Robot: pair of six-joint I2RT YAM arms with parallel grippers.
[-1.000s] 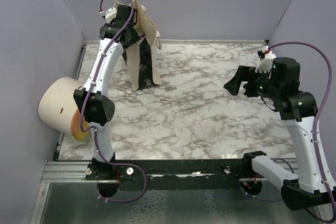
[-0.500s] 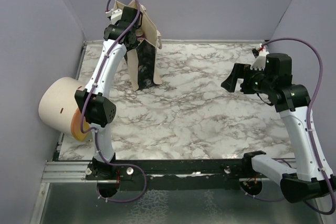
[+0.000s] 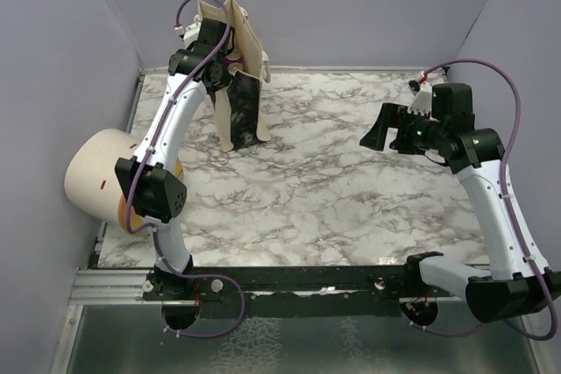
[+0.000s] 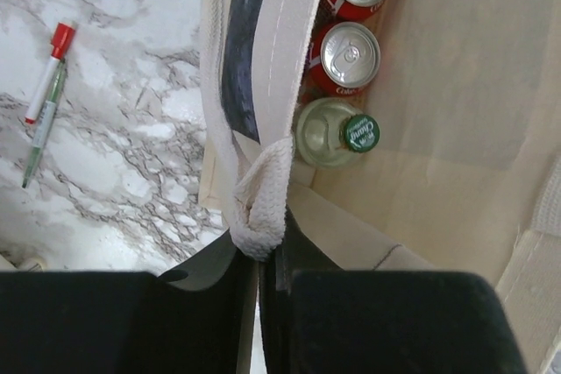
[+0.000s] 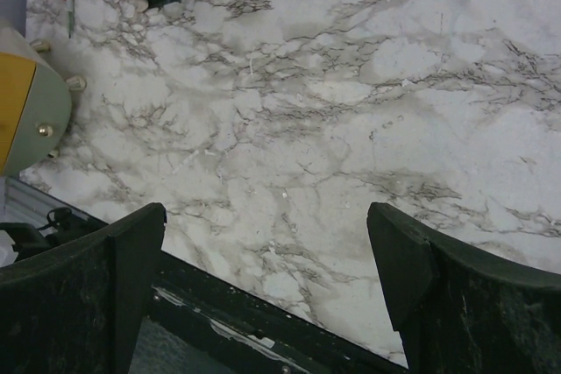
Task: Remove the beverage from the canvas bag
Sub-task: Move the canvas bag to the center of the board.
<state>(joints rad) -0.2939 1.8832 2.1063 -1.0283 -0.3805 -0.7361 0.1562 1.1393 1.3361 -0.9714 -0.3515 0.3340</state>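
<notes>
Left gripper (image 4: 260, 256): is pinching the loop handle (image 4: 260, 203) at the canvas bag (image 4: 456, 85) rim, jaws together on the webbing.
Beverages: are standing upright inside the canvas bag, just beyond that pinch; green-capped bottle (image 4: 337, 133) nearest, two red cans (image 4: 349, 54) behind it.
Right gripper (image 3: 379, 129): is hanging spread wide, well apart from the canvas bag; the farther arm.
Change: left jaws, apart a second ago, are now gripping; the right arm is drifting toward the canvas bag.
</notes>
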